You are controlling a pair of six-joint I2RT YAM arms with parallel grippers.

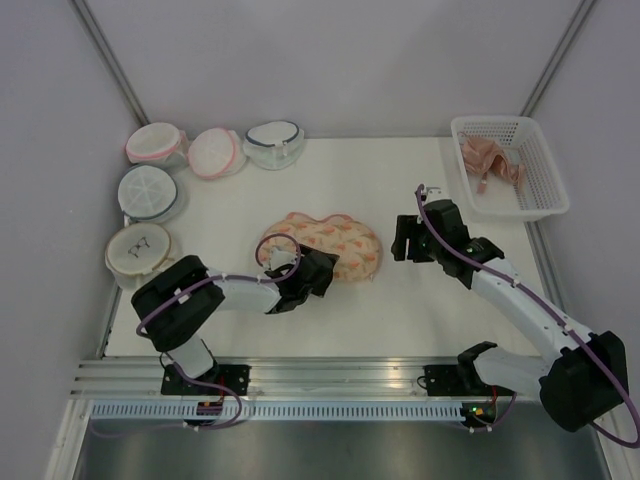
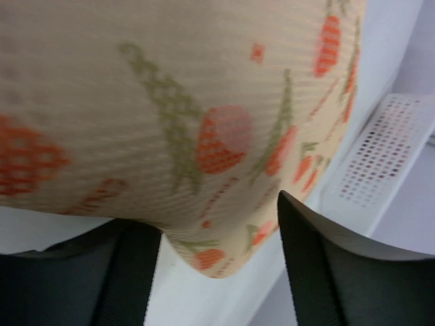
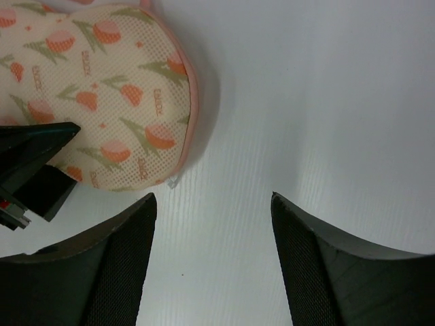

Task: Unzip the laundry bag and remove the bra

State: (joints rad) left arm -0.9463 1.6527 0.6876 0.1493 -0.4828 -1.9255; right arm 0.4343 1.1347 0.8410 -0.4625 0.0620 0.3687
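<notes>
The laundry bag [image 1: 330, 243], cream-peach with an orange print and a pink edge, lies closed mid-table. It fills the top of the left wrist view [image 2: 190, 102] and sits upper left in the right wrist view [image 3: 102, 88]. My left gripper [image 1: 318, 272] is open at the bag's near edge, with the bag's rounded edge between its spread fingers [image 2: 214, 227]. My right gripper [image 1: 405, 240] is open and empty over bare table just right of the bag [image 3: 212, 204]. The bra is hidden.
A white basket [image 1: 548, 160] at the back right holds a peach-pink garment [image 1: 490, 163]; it also shows in the left wrist view [image 2: 387, 156]. Several round mesh bags [image 1: 150, 190] lie at the back left. The left finger [image 3: 34, 156] shows in the right wrist view.
</notes>
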